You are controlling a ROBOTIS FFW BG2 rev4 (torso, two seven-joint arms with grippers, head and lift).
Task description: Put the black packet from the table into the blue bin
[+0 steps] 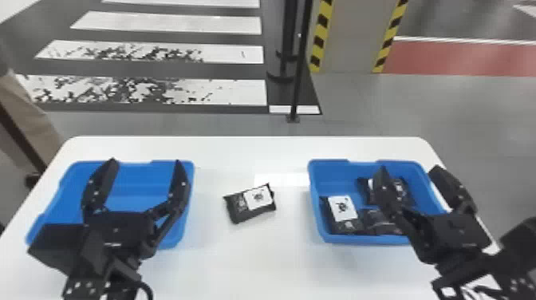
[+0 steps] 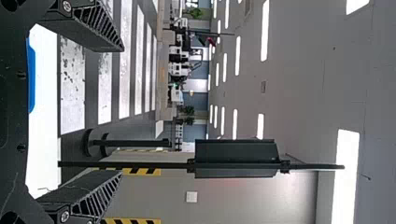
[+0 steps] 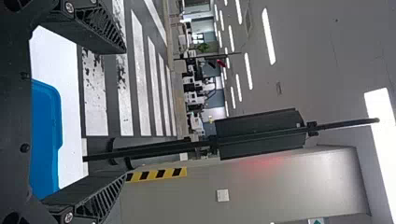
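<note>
Lying on the white worktop (image 1: 239, 273), a black packet (image 1: 244, 213) between two bins

Far left in the head view stands the left blue bin (image 1: 133, 188), on the worktop. The left pincer (image 1: 145, 161) shows in front of it, its two fingers spread wide apart and pointing away from the robot, with nothing between them. One fingertip comes close to the bin's right rim in the head view. In the left wrist view the same two fingers are well apart, and a blue edge of a bin shows near them.

Next comes the black packet, lying on the bare worktop and touching neither bin. It sits at a slight slant, with a white label (image 1: 259, 197) facing up on its right part.

To the right stands the right blue bin (image 1: 333, 179), also on the worktop, with at least three black packets (image 1: 351, 227) in it. One at the near left corner bears a white label; a darker one is just beside it, and another lies farther back, partly hidden by a finger of the right pincer (image 1: 410, 167). That pincer is wide too and grips nothing; in the head view one finger shows over the bin's inside and the other over its right rim. The right wrist view shows the gap between its fingers.

Past the worktop, from left to right, are the striped floor (image 1: 159, 93), a thin black pole (image 1: 299, 72), a grey pillar (image 1: 351, 40) with yellow and black edges, and a red floor area (image 1: 462, 60).
</note>
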